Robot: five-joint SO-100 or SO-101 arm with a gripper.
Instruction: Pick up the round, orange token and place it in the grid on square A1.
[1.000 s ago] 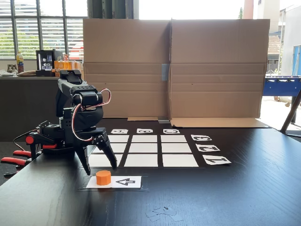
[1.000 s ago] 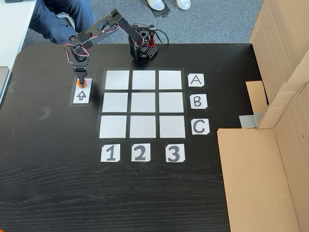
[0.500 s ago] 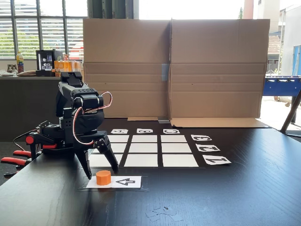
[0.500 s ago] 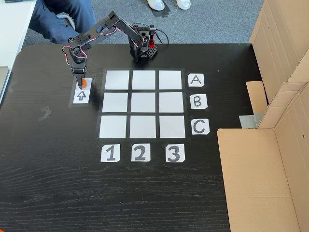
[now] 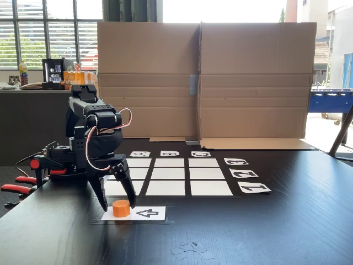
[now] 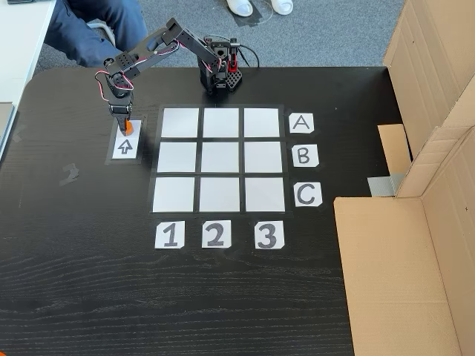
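Observation:
The orange token point(image 5: 121, 208) stands on the left end of a white arrow card point(image 5: 144, 213), at the front of the table. My gripper point(image 5: 118, 206) is down at the card, open, with one black finger on each side of the token and small gaps showing. From above, the token point(image 6: 128, 128) peeks out under the gripper point(image 6: 125, 124). The grid point(image 6: 219, 159) lies to the right of the card in that view. Square A1 point(image 6: 180, 122) is its top-left cell. In the low fixed view, square A1 point(image 5: 117, 189) is the near-left cell, partly behind my fingers.
A tall cardboard wall point(image 5: 204, 83) closes the far side, and cardboard flaps point(image 6: 393, 274) lie on the table. Red-handled clamps point(image 5: 19, 185) hold my base at the table edge. A seated person's legs point(image 6: 96, 30) are beyond the table. Tape scraps point(image 5: 190, 249) lie near the front edge.
My gripper has come down from above the token until its fingers straddle it, and the jaws have narrowed a little. The token has not moved.

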